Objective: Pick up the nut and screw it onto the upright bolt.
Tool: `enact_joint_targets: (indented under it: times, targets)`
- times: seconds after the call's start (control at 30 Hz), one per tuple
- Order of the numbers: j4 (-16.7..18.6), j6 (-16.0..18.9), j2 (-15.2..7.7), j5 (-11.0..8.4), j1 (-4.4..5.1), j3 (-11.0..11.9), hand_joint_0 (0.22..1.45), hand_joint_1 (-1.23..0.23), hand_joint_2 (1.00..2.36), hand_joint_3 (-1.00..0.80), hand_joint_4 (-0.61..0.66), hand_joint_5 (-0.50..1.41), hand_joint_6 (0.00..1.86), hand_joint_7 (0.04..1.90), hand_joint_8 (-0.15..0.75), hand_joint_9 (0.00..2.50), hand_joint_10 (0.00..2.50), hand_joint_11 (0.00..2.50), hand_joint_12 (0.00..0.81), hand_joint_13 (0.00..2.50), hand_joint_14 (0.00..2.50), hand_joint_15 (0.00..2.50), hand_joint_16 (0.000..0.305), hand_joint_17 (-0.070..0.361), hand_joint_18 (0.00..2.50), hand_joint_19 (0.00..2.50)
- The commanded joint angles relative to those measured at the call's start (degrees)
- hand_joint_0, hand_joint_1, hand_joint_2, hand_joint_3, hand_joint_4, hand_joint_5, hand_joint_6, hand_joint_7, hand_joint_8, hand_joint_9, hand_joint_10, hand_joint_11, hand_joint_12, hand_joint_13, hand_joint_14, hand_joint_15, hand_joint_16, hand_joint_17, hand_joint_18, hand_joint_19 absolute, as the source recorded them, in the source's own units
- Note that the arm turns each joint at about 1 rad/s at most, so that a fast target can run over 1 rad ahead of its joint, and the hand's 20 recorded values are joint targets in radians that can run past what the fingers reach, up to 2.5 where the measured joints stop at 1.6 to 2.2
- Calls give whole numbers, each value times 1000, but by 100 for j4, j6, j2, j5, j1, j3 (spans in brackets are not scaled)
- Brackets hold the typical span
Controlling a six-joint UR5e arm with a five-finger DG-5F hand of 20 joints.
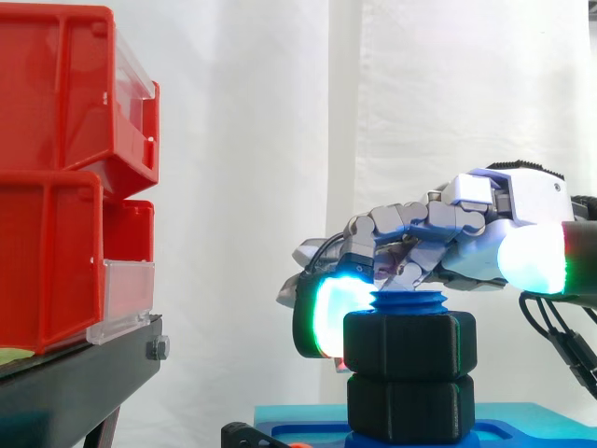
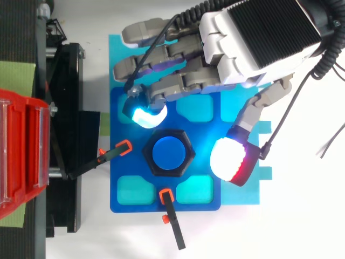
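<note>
Robotics lab bench, pretty clearly. White curtain (image 1: 280, 140) as backdrop across side view. Red bins (image 1: 56, 103) stacked on black stand (image 1: 84, 373) at left, parts-storage style. Blue jig plate (image 2: 132, 168) centre of top view, orange-tipped clamps (image 2: 173, 224) at its edges. Hand (image 2: 259, 38) with glowing pads upper right.

Side cam level/close, top cam overhead, sharing bolt (image 2: 168, 152)

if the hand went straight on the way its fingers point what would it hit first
Probably the lower red bin: the hand points that way, fingertips passing beside the nut. Depth is uncertain.
</note>
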State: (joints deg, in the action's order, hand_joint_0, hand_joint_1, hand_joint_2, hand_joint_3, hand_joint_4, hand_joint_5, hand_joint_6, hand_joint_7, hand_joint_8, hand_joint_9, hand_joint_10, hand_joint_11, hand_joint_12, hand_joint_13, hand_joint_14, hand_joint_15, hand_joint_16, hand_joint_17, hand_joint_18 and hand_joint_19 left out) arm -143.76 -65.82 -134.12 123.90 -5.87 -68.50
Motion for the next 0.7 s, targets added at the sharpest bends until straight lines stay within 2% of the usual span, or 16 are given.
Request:
enact_joint_targets:
  times: [0.0,0.1,0.37,0.67]
  targets:
    - [6,-1,0,3,-11,-5,433,-237,1000,-500,261,-1,505,1337,324,810,0,0,367,465,0,0,42,93,92,0]
    - [6,8,0,12,-19,4,440,-240,1000,-500,222,11,503,1469,323,848,0,0,363,499,0,0,41,93,134,10]
    - [6,8,0,21,-46,4,448,-249,1000,-500,188,30,500,1575,322,965,0,0,352,592,0,0,40,89,246,74]
    - [32,-1,0,29,-72,4,459,-264,1000,-500,76,56,562,1418,289,1198,0,0,313,775,0,0,36,81,460,179]
